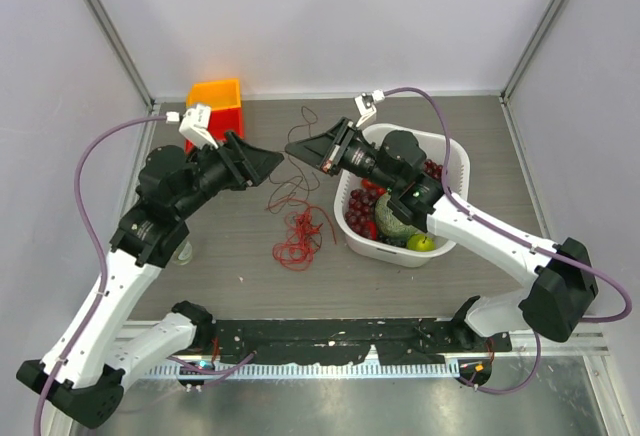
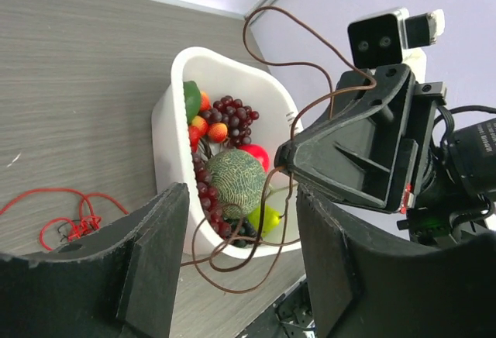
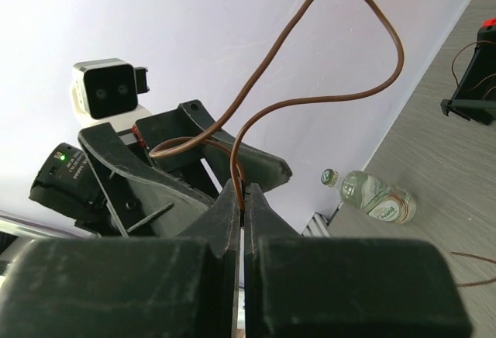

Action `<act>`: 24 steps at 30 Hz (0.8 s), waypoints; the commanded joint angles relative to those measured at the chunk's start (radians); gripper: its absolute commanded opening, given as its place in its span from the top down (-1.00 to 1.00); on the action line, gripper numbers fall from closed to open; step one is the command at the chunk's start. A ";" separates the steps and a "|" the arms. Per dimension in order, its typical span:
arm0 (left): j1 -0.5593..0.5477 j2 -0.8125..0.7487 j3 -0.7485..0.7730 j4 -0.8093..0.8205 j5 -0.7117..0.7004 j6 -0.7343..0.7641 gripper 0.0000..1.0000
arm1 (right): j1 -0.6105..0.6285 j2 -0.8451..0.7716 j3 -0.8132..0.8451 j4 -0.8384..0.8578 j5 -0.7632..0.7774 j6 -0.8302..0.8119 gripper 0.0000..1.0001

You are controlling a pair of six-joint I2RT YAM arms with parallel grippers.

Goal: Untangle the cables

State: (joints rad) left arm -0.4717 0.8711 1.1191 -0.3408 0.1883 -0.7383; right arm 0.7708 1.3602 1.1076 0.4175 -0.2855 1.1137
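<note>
The cables lie as a loose red tangle (image 1: 297, 237) on the table between the arms, seen at the lower left of the left wrist view as the red tangle (image 2: 71, 215). A brown strand (image 1: 303, 116) rises from it in loops. My right gripper (image 1: 293, 146) is shut on this brown strand (image 3: 325, 43), pinched at the fingertips of the right gripper (image 3: 242, 196). My left gripper (image 1: 277, 162) faces it a short way off and stands open. In its own view, loops of the brown strand (image 2: 232, 264) hang beyond the left gripper (image 2: 242, 196) without touching the fingers.
A white basket (image 1: 457, 152) full of fake fruit sits under the right arm, its rim (image 2: 165, 118) near the hanging loops. An orange-red bin (image 1: 216, 102) stands at the back left. A clear bottle (image 1: 183, 253) lies by the left arm.
</note>
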 commanded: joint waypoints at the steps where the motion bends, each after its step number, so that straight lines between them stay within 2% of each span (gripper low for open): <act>1: -0.024 0.035 0.025 0.062 -0.004 0.020 -0.17 | 0.002 -0.019 -0.014 0.087 0.045 0.051 0.99; 4: -0.038 0.046 0.030 0.062 -0.007 0.030 0.01 | 0.002 -0.015 -0.017 0.102 0.049 0.064 0.99; 6: -0.042 0.052 0.030 0.065 0.006 0.033 0.02 | 0.002 -0.018 -0.018 0.104 0.058 0.066 0.99; 8: -0.045 0.058 0.028 0.085 0.043 0.028 0.00 | 0.002 -0.019 -0.018 0.102 0.065 0.064 0.99; 11: -0.048 0.060 0.015 0.118 0.083 -0.006 -0.16 | 0.002 -0.016 -0.018 0.102 0.063 0.064 0.99; 15: -0.054 0.046 -0.005 0.123 0.065 -0.016 -0.23 | 0.002 -0.019 -0.028 0.109 0.068 0.066 0.99; 19: -0.054 0.075 0.005 0.123 0.031 -0.016 -0.01 | 0.007 -0.019 -0.037 0.147 0.062 0.087 0.99; 24: -0.054 0.120 0.024 0.112 0.003 -0.018 0.52 | 0.015 -0.026 -0.074 0.196 0.055 0.103 0.99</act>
State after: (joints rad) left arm -0.5228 0.9604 1.1164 -0.2749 0.2214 -0.7586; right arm 0.7765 1.3602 1.0515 0.5098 -0.2398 1.1893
